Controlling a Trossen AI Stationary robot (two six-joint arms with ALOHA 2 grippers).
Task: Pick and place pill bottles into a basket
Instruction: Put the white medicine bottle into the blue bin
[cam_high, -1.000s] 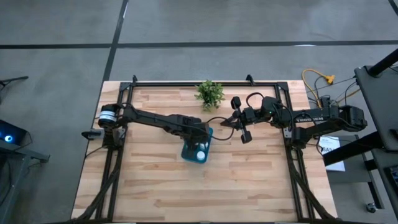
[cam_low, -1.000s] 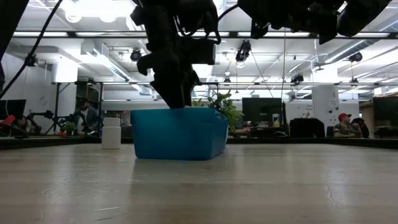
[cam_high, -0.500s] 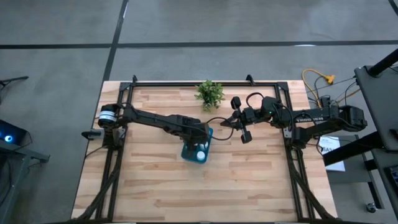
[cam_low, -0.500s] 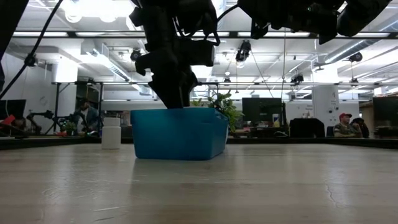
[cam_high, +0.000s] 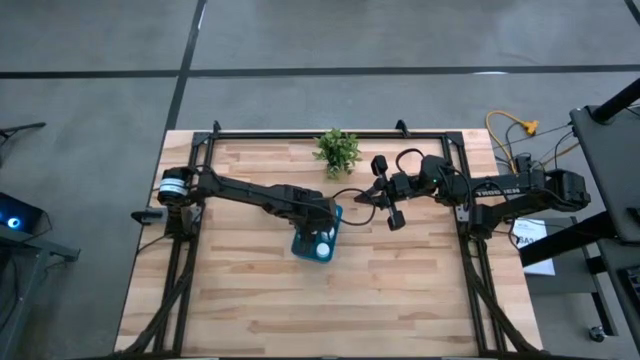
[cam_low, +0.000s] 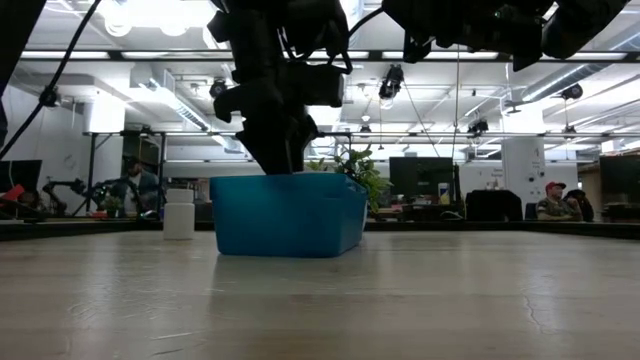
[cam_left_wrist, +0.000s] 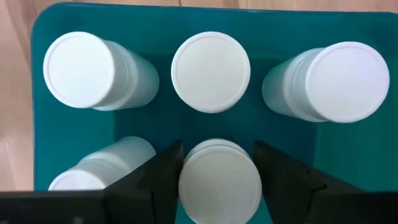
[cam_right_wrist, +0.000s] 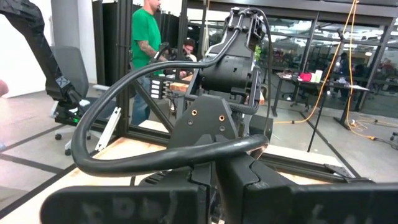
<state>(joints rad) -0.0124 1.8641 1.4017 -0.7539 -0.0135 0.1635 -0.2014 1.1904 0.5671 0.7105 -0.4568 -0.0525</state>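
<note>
Your left gripper (cam_left_wrist: 219, 171) is down inside the teal basket (cam_high: 317, 240), which sits near the middle of the wooden table (cam_high: 250, 300), just near of the small potted plant (cam_high: 337, 150). Its fingers (cam_left_wrist: 160, 177) are spread on either side of an upright pill bottle (cam_left_wrist: 219, 180), close to its cap, though you cannot tell whether they touch it. Four more pill bottles stand in the basket around it: three in a row beyond (cam_left_wrist: 210, 72) and one beside the gripped-side finger (cam_left_wrist: 102, 165). In the low view a sixth pill bottle (cam_low: 179, 214) stands on the table left of the basket. Your right gripper (cam_high: 384, 192) hangs above the table right of the basket, its fingers closed
</note>
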